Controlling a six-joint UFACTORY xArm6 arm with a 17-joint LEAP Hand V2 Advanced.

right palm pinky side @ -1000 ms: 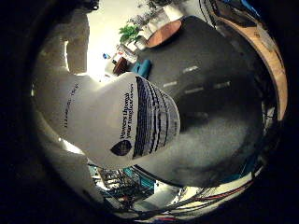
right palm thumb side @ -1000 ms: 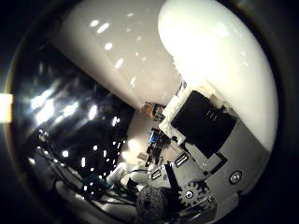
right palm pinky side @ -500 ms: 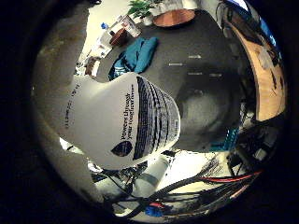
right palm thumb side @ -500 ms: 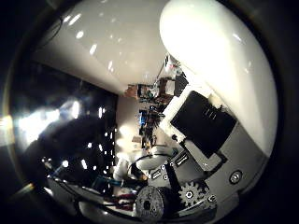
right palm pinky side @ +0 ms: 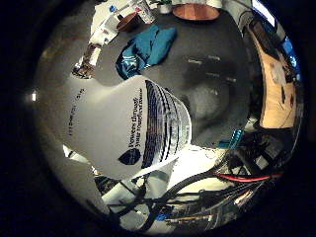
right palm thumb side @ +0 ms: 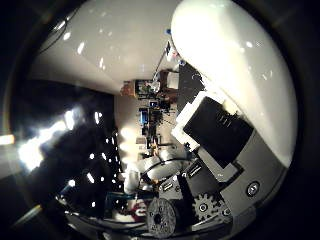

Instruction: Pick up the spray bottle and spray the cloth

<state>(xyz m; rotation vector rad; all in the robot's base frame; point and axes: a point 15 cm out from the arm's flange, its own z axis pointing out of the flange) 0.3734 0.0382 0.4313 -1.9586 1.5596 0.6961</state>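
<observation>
Spray bottle (right palm pinky side: 123,133) fills palm view, raised above dark bench (right palm pinky side: 217,74); robot hand (right palm thumb side: 220,165) grasping it, judging by closeness. Teal cloth (right palm pinky side: 145,49) on bench at bottle's 12 o'clock. Advice: aim nozzle at cloth first, then squeeze trigger steadily.

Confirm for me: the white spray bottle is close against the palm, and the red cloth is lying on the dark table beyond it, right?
Not quite: the cloth is teal, not red, as the little finger side palm view shows. The rest holds: the white spray bottle fills much of that view, close to the palm, and the cloth lies on the dark table beyond it.
</observation>
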